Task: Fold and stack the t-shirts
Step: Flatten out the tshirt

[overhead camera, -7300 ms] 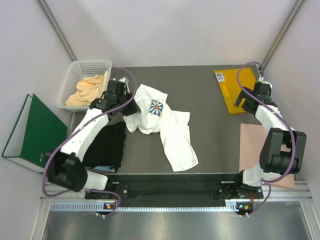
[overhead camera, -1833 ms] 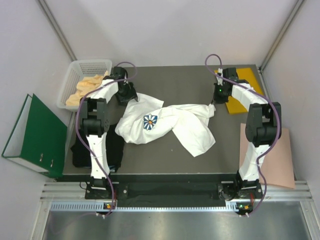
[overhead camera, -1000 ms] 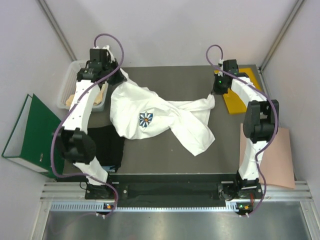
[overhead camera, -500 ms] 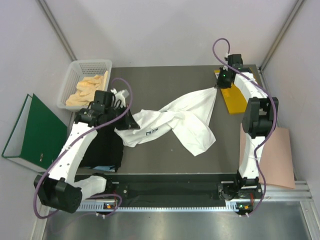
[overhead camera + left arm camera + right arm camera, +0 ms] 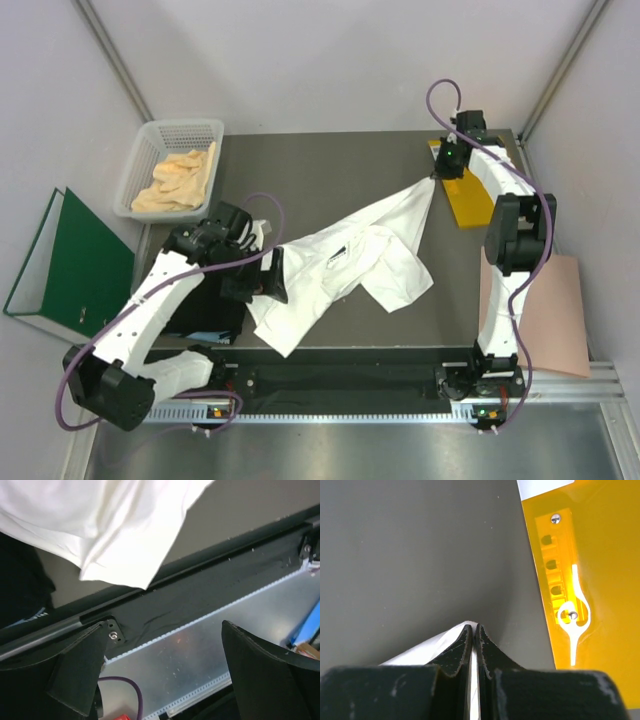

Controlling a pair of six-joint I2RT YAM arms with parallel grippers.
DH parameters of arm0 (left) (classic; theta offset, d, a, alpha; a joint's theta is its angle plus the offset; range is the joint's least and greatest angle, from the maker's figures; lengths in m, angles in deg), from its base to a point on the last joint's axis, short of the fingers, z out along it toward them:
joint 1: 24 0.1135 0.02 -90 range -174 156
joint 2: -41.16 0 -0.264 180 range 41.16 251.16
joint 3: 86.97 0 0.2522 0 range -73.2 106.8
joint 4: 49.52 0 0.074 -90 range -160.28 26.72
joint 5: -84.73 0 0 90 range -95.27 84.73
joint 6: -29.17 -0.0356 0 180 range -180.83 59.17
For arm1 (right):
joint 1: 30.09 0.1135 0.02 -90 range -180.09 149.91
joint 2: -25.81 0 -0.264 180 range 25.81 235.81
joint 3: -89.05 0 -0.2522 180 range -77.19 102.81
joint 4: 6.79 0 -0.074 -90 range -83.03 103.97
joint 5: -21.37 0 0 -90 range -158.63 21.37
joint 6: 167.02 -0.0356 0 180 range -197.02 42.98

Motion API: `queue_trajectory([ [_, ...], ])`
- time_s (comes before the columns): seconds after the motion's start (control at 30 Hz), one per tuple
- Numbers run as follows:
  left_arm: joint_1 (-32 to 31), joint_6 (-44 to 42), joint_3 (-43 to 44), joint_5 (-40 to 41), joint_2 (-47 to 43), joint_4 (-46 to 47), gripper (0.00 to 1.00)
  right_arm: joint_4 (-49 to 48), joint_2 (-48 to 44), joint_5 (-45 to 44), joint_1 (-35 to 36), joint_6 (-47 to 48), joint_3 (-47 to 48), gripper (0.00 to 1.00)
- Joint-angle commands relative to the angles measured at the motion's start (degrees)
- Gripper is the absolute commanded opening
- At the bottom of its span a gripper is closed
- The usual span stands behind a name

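The white t-shirt (image 5: 340, 265) lies stretched diagonally across the dark table (image 5: 330, 170), from the back right to the front left. Its far end is pinched in my right gripper (image 5: 438, 178), whose fingers are shut on a white cloth edge (image 5: 427, 649) in the right wrist view, tips together (image 5: 473, 628). My left gripper (image 5: 268, 285) hovers over the shirt's near end, open with nothing between its fingers (image 5: 75, 670); the white t-shirt's corner (image 5: 125, 535) lies below them. The black t-shirt (image 5: 212, 300) lies partly under the left arm at the table's left.
A white basket (image 5: 150, 140) holding beige cloth sits at the back left, with a green binder (image 5: 65, 265) off the table beside it. An orange-yellow envelope (image 5: 463, 198) lies by the right gripper, also seen as the envelope (image 5: 585, 555). A pink sheet (image 5: 555, 310) lies at the right edge.
My left gripper has opened and let go of the white shirt, then moved toward the front edge. The shirt's left end dropped and now lies flatter. The right gripper has closed on the shirt's other end.
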Motion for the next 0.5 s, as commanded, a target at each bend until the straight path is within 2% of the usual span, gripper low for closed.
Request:
queue_trajectory([
  [0.0,-0.1,0.9,6.0,8.6,2.1,7.4,0.99,-2.7,-1.6,0.3,-0.9,-0.5,-1.8,0.00],
  [0.03,0.0,1.2,6.1,11.9,2.6,8.9,0.99,-2.8,-2.0,0.3,-0.9,-0.4,-2.2,0.00],
  [0.1,0.0,1.1,6.0,13.0,4.8,12.3,0.99,-3.0,-2.4,0.2,-0.9,-0.2,-3.4,0.00],
  [0.3,0.4,1.1,5.1,15.8,14.6,12.1,0.97,-3.2,-3.8,0.7,-0.8,0.3,-5.7,0.00],
  [0.47,1.0,3.5,3.0,15.9,13.2,14.2,0.92,-3.6,-4.5,1.1,-0.9,0.4,-7.1,0.00],
])
